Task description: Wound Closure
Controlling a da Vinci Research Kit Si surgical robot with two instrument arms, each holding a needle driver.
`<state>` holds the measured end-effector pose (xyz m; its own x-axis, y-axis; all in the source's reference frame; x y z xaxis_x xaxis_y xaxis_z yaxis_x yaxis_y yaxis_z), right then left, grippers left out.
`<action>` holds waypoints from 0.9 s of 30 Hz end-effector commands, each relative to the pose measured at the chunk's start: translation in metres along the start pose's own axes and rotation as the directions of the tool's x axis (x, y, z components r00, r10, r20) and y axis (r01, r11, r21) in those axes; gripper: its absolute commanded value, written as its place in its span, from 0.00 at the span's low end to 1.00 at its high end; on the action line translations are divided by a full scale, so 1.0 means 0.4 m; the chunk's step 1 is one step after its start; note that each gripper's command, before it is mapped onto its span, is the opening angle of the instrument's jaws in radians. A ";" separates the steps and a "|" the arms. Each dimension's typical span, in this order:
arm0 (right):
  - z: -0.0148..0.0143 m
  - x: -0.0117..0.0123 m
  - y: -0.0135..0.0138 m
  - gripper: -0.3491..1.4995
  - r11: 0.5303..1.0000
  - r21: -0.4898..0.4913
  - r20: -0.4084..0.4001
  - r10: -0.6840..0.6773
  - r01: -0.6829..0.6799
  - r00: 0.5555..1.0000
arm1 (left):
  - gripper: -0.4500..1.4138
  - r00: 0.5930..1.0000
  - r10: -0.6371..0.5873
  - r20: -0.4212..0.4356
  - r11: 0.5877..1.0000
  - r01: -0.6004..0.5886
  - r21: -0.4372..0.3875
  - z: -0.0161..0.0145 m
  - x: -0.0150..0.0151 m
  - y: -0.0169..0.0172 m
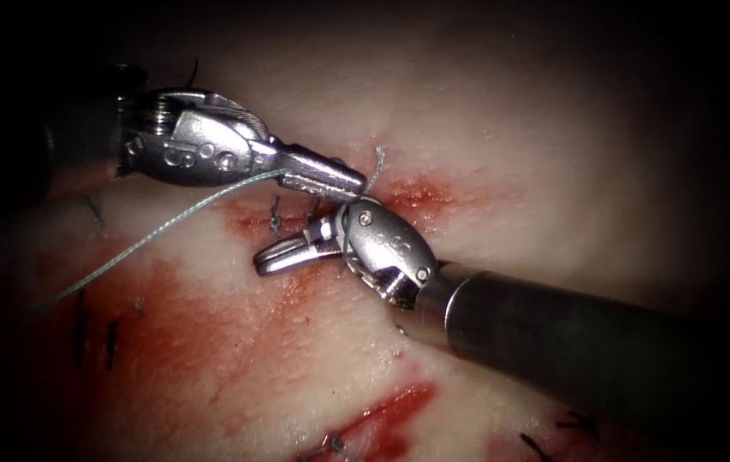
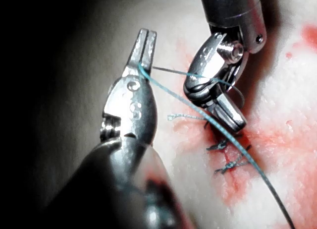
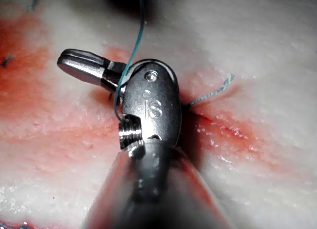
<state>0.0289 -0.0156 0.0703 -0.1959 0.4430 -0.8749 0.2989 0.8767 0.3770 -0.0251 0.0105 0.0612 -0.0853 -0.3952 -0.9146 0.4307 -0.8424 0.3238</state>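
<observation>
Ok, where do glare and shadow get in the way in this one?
Endoscope view: dark toward the edges, light pooled on the middle; glare on the left pincer, shut on the thread. Left wrist view: deep dark beside the left shaft; bright highlights on the right pincer, shut on nothing, thread looped round its wrist. Right wrist view: the tool casts a shadow on the tissue.

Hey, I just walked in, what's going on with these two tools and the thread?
Bench suturing on the tissue. The left tool has its jaws shut on the thread, which trails off to the left across the red fluid. The thread is looped around the right tool, whose jaws look shut and hold nothing. A short free thread end sticks up near finished stitches.
</observation>
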 end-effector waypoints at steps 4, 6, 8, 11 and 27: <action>0.0025 0.0001 0.0002 0.00 1.000 0.029 -0.021 0.010 -0.009 1.000 | 0.00 0.999 0.002 0.051 1.000 -0.003 0.025 0.0001 -0.0088 -0.0016; 0.0022 0.0009 -0.0004 0.00 1.000 0.003 -0.036 0.016 -0.015 0.999 | 0.00 0.997 0.001 0.077 1.000 -0.003 0.027 -0.0002 -0.0121 -0.0012; 0.0011 0.0021 -0.0009 0.00 0.999 -0.024 -0.049 0.023 -0.024 0.999 | 0.00 0.994 -0.001 0.106 1.000 -0.001 0.028 -0.0011 -0.0161 -0.0005; -0.0016 0.0041 -0.0013 0.00 0.998 -0.060 -0.066 0.032 -0.036 0.997 | 0.00 0.990 -0.003 0.144 0.999 -0.002 0.035 -0.0028 -0.0210 0.0015; -0.0077 0.0088 -0.0012 0.21 0.972 -0.218 -0.158 0.054 -0.088 0.986 | 0.00 0.977 -0.061 0.204 0.993 0.040 0.108 0.0012 -0.0404 0.0108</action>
<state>0.0242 -0.0143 0.0677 -0.3270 0.5175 -0.7907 0.0957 0.8506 0.5171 -0.0219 0.0120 0.0776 -0.2983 -0.4029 -0.8653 0.3263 -0.8950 0.3042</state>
